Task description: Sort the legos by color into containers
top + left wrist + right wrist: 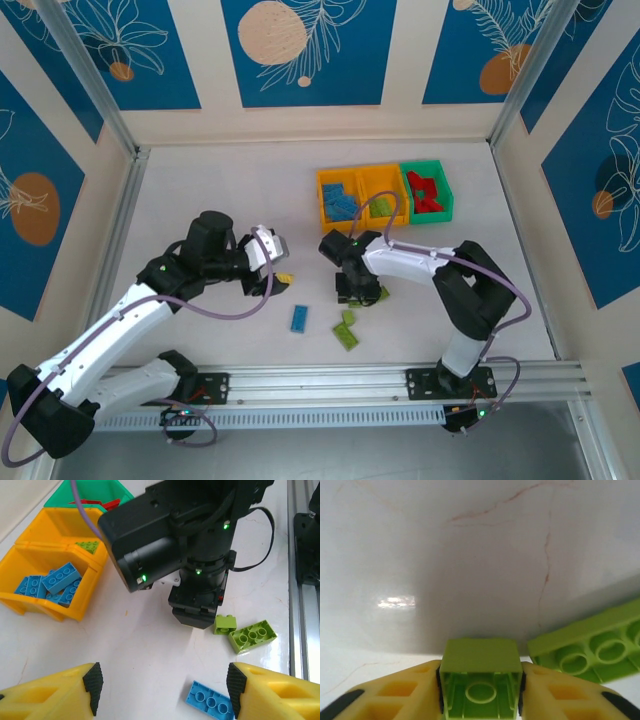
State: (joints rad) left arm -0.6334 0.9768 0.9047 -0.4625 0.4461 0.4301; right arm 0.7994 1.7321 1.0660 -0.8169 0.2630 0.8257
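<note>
My right gripper (481, 682) is shut on a small lime green lego (481, 665) right at the table surface; from above this gripper (360, 291) stands just in front of the containers (385, 170). A longer lime lego (595, 647) lies close to its right. My left gripper (163, 682) hangs open over bare table, holding nothing, with a blue lego (210, 700) just inside its right finger (234, 685). The left yellow bin holds blue legos (52, 582), the middle one a lime lego (87, 545), and the green bin red legos (428, 190).
Two lime legos (347, 330) and the blue lego (299, 318) lie loose near the front rail (400, 378). The right arm's black body (197, 610) stands between my left gripper (280, 270) and the bins. Frame posts and walls close in the sides.
</note>
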